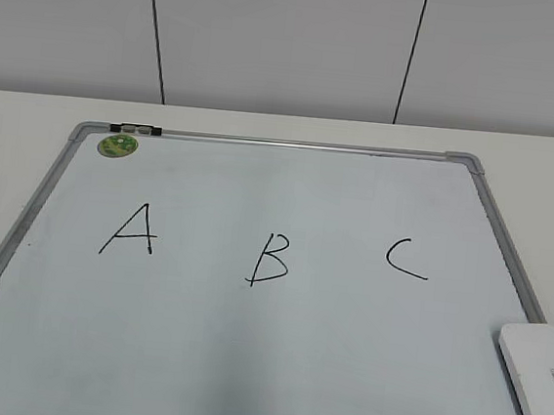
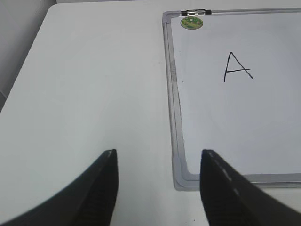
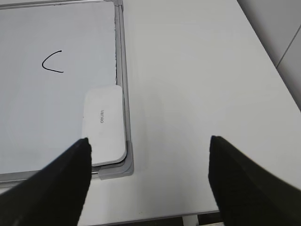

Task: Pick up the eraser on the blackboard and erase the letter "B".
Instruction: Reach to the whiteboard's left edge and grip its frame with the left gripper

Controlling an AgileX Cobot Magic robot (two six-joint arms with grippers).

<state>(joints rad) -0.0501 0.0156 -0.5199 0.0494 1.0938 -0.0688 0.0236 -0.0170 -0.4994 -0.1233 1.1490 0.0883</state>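
Note:
The blackboard [image 1: 244, 342] is a pale whiteboard with a grey frame, lying flat on the white table. The black letter "B" [image 1: 270, 259] is drawn at its middle, between a black "A" [image 1: 131, 230] and a black "C" [image 1: 405, 258]. The white eraser [image 1: 538, 381] lies on the board's near right corner; it also shows in the right wrist view [image 3: 104, 123]. My right gripper [image 3: 149, 143] is open and empty, above the table just right of the eraser. My left gripper [image 2: 158, 155] is open and empty, above the board's near left corner [image 2: 181, 176]. Neither gripper shows in the exterior view.
A round green sticker [image 1: 117, 144] and a small clip [image 1: 135, 130] sit at the board's far left corner. White table [image 2: 84, 84] surrounds the board. The table's front edge [image 3: 188, 216] is close below my right gripper. A grey panelled wall stands behind.

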